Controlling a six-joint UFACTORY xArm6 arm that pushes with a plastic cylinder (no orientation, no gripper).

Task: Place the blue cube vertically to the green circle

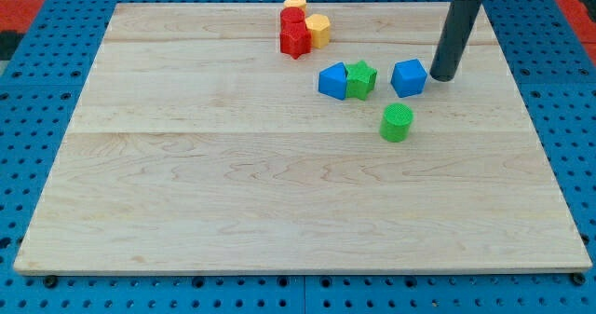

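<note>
The blue cube (409, 76) sits on the wooden board in the view's upper right. The green circle (397, 122), a short cylinder, stands just below it, slightly to the left, with a small gap between them. My tip (441, 76) is on the board right beside the cube's right side, touching it or nearly so. The dark rod rises from the tip toward the view's top.
A second blue block (332, 80) and a green star-shaped block (360, 79) touch each other left of the cube. At the top stand a red cylinder (292, 18), a red star block (295, 40) and two yellow blocks (318, 29), (296, 0). The board's right edge (521, 100) is near.
</note>
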